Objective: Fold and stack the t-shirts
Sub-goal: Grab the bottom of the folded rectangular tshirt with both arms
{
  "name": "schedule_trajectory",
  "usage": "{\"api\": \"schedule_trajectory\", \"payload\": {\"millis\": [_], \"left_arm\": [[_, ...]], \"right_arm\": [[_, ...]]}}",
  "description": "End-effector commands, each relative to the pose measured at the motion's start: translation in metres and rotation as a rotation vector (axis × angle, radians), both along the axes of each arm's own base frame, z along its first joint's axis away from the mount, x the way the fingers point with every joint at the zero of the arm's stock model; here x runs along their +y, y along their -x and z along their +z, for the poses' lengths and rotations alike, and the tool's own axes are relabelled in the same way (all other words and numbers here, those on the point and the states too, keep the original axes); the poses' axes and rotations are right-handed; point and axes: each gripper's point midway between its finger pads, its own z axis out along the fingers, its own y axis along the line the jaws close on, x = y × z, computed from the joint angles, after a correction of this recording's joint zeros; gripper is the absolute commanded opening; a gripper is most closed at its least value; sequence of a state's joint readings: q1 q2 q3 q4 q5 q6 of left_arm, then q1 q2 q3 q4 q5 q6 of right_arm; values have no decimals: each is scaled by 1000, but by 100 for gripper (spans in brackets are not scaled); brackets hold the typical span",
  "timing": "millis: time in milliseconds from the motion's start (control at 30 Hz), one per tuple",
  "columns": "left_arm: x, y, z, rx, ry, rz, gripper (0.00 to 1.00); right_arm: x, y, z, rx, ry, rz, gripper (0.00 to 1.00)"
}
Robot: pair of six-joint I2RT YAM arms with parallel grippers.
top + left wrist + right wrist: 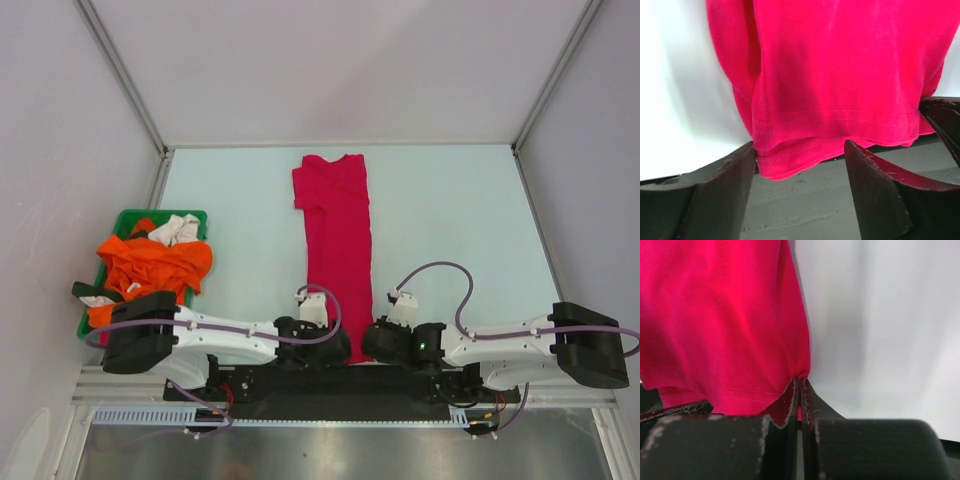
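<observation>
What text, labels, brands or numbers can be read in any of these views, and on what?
No text can be read in any view.
crimson t-shirt: plain cloth, with no print or label showing in the top view or either wrist view.
white patches on the orange t-shirts in the green tray: possibly labels, too small to read.

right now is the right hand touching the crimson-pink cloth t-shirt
Touching. The right wrist view shows the right hand shut on the hem corner of the crimson-pink cloth t-shirt, with red cloth pinched in its grip.
</observation>
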State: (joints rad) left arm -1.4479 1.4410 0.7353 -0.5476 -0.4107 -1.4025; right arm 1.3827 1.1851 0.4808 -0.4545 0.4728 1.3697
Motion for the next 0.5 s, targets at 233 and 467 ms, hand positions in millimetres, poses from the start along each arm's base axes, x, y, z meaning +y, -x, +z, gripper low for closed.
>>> {"api": "schedule_trajectory", "payload": {"millis": [233,467], "left_arm": [[50,9,-1,35,27,184,77],[40,8,-7,33,48,157,69]], "right_arm": [[-42,22,-28,88,180,38,0],[-37,21,-29,85,180,56,0]]}}
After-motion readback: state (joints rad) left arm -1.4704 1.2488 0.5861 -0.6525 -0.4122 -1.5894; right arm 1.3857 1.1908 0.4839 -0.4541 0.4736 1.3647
